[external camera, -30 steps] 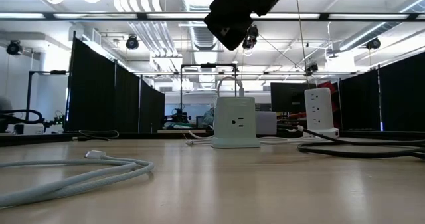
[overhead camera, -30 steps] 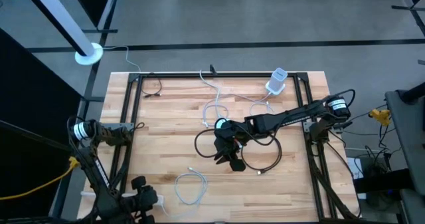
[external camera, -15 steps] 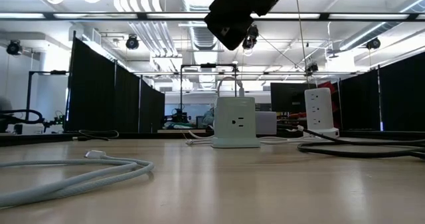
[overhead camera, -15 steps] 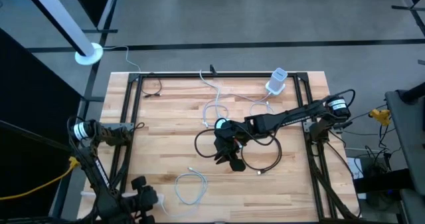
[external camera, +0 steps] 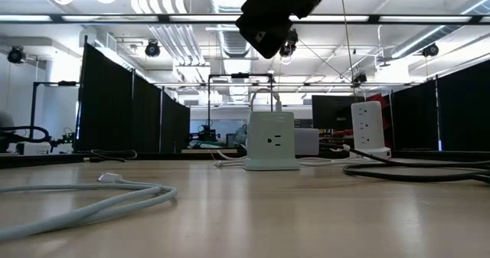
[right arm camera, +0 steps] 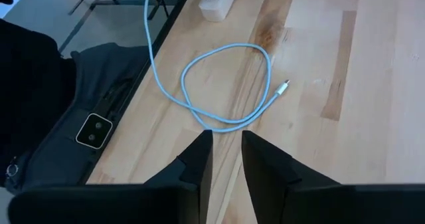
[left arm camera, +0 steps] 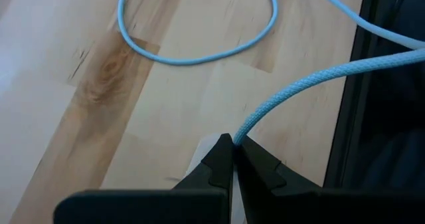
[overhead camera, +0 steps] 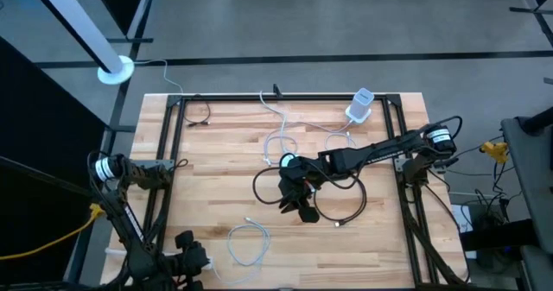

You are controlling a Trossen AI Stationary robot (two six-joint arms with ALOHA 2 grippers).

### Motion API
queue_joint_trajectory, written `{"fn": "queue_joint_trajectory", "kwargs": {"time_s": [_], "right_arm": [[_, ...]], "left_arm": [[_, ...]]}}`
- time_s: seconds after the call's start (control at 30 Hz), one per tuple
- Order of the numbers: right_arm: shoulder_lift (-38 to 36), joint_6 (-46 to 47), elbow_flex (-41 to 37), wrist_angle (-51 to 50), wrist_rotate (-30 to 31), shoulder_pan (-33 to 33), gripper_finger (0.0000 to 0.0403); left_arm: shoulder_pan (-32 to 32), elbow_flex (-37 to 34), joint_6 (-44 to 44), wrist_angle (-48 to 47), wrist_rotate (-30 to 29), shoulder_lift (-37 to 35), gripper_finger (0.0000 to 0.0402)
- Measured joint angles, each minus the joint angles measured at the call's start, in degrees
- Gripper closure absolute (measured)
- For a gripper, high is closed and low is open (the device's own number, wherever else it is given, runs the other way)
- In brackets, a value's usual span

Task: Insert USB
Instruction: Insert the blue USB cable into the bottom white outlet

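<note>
A pale braided USB cable [overhead camera: 248, 243] lies in a loose loop on the wooden table near its front edge. Its plug end [right arm camera: 283, 86] lies free on the wood. My left gripper [left arm camera: 234, 141] is at the table's near left corner, shut on this cable. My right gripper [right arm camera: 226, 151] hangs above the table's middle, over a black cable loop [overhead camera: 346, 206]. Its fingers stand a narrow gap apart with nothing between them. A white socket block [overhead camera: 360, 106] stands at the far edge. My left gripper pinches a stretch of the braided cable [left arm camera: 247, 127] between its two fingertips, slanting down from above. The cable runs on from the fingertips, away along the table's dark frame rail [left arm camera: 372, 91], then curves back into the loop on the wood.
Thin white cords [overhead camera: 281, 136] lie in front of the socket block. A small black cable [overhead camera: 200, 114] sits at the far left corner. Beneath my left fingers lies a white block [left arm camera: 198, 163]. The low view shows a second white socket tower [external camera: 367, 126].
My left gripper has tipped slightly on the spot, staying shut on the cable. The cable's near stretch has shifted a little on the table. My right arm has kept still.
</note>
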Motion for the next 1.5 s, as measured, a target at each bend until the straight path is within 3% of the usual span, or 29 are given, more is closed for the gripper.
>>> {"fn": "queue_joint_trajectory", "kwargs": {"time_s": [0.27, 0.63, 1.17, 1.5], "right_arm": [[0.0, 0.1, 0.0, 0.0, 0.0, 0.0, 0.0327], [0.0, 0.0, 0.0, 0.0, 0.1, 0.0, 0.0350], [0.0, 0.0, 0.0, 0.0, 0.0, 0.0, 0.0332], [-0.2, -0.6, 0.1, -0.4, 0.0, 0.0, 0.0316]], "left_arm": [[-0.2, 0.0, 0.0, 0.5, 1.6, -0.4, 0.0402], [-0.5, -0.2, -0.3, 1.7, 6.8, -1.4, 0.0402], [-0.7, -0.5, -1.1, 1.3, 3.6, -1.4, 0.0401], [1.0, -0.5, -1.5, -2.4, 3.4, -2.7, 0.0350]]}}
